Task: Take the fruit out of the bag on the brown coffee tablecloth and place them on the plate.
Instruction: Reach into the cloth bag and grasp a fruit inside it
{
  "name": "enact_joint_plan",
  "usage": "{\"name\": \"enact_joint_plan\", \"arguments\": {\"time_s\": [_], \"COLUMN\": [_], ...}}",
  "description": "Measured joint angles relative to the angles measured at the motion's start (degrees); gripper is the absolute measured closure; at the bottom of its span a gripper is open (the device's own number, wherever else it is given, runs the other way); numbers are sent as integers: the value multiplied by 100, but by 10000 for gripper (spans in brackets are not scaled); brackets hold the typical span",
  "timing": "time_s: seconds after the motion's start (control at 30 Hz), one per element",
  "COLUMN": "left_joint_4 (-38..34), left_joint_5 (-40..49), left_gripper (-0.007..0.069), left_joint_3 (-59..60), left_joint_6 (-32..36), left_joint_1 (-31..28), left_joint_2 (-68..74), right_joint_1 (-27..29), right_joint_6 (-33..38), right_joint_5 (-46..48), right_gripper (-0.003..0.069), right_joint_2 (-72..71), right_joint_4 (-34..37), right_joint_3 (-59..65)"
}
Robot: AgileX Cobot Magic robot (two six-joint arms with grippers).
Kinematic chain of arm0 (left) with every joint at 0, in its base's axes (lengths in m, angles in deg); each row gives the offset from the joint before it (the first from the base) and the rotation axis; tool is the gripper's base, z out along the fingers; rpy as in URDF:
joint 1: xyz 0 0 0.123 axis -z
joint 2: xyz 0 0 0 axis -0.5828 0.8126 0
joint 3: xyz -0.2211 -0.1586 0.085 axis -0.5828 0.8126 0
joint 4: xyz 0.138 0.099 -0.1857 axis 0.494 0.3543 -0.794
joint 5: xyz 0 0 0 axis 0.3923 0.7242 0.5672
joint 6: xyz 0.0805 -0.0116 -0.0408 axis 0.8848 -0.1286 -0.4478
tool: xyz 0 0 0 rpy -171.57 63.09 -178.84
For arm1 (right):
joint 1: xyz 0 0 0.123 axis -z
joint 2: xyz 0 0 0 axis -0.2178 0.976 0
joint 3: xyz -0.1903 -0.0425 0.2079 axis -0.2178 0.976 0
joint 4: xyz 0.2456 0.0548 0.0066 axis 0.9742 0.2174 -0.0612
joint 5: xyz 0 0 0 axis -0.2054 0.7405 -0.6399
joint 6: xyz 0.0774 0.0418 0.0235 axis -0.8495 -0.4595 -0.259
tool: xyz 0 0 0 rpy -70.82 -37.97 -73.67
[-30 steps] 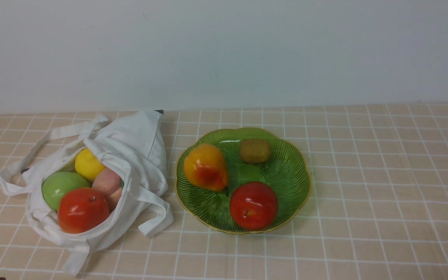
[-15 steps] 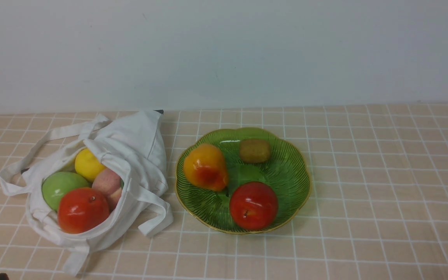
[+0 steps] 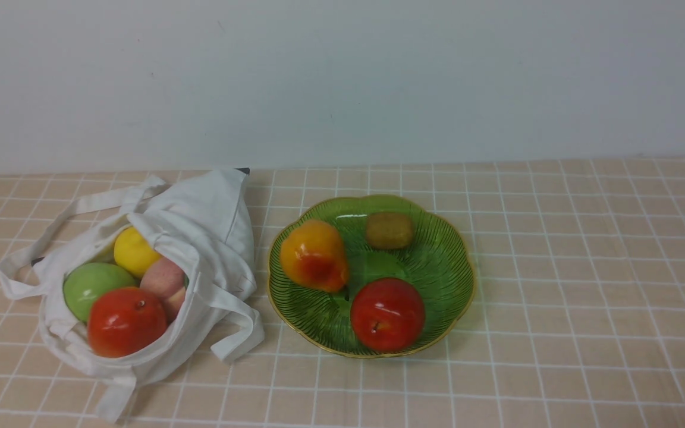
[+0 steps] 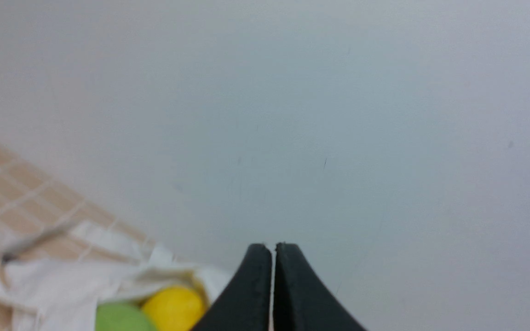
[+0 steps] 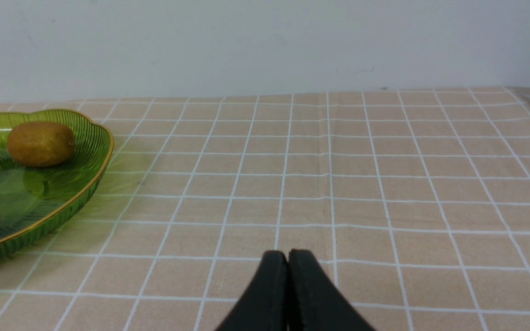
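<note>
Checked tan tablecloth [image 3: 556, 267] under a pale wall: one white bag [image 3: 206, 220] lies at the left, four fruits in its mouth — red-orange fruit [image 3: 126, 321], green apple [image 3: 90, 285], lemon [image 3: 133, 249], peach [image 3: 166, 279]. One green plate [image 3: 443, 261] just beside it holds three — pear [image 3: 314, 255], red apple [image 3: 387, 314], kiwi [image 3: 389, 230]. The left gripper [image 4: 273, 248] and the right gripper [image 5: 287, 255] are both closed on nothing.

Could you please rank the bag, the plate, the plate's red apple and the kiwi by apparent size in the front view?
Largest to smallest:
bag
plate
red apple
kiwi; the kiwi lies slightly farther back, yet looks clearly smallest.
</note>
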Motion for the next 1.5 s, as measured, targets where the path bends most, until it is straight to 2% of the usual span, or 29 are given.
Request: {"name": "enact_joint_plan", "arguments": {"time_s": [0.07, 0.13, 0.27, 0.37, 0.47, 0.53, 0.63, 0.67, 0.8, 0.83, 0.97, 1.0, 1.1, 1.2, 1.5], "left_joint_4": [180, 532, 1205, 1382, 1417, 1417, 1417, 1417, 1424, 1424, 1409, 1337, 1148, 1093, 1004], "left_joint_5": [133, 688, 2937, 4272, 5108, 5273, 5272, 5260, 4898, 4633, 4302, 4182, 3859, 3592, 3259], "left_gripper": [632, 632, 632, 632, 632, 630, 594, 586, 471, 372, 211, 117, -20, -56, -59], "left_joint_3": [-248, -790, -1973, -2589, -3073, -3261, -3601, -3614, -3800, -3866, -3942, -3983, -4068, -4138, -4187], "left_joint_6": [48, 150, 258, 424, 884, 1183, 1870, 1899, 2182, 2228, 2249, 2253, 2259, 2266, 2443], "left_joint_1": [0, 0, 0, 0, 0, 0, 0, 0, 0, 0, 0, 0, 0, 0, 0], "left_joint_2": [0, 102, 1244, 2334, 3412, 3906, 4972, 5025, 5852, 6241, 6711, 6945, 7351, 7750, 8570], "right_joint_1": [0, 0, 0, 0, 0, 0, 0, 0, 0, 0, 0, 0, 0, 0, 0], "right_joint_6": [0, 0, 0, 0, 0, 0, 0, 0, 0, 0, 0, 0, 0, 0, 0], "right_joint_5": [0, 0, 0, 0, 0, 0, 0, 0, 0, 0, 0, 0, 0, 0, 0], "right_gripper": [673, 673, 673, 673, 673, 673, 673, 673, 673, 673, 673, 673, 673, 673, 673], "right_joint_2": [0, 0, 0, 0, 0, 0, 0, 0, 0, 0, 0, 0, 0, 0, 0], "right_joint_4": [0, 0, 0, 0, 0, 0, 0, 0, 0, 0, 0, 0, 0, 0, 0], "right_joint_3": [0, 0, 0, 0, 0, 0, 0, 0, 0, 0, 0, 0, 0, 0, 0]}}
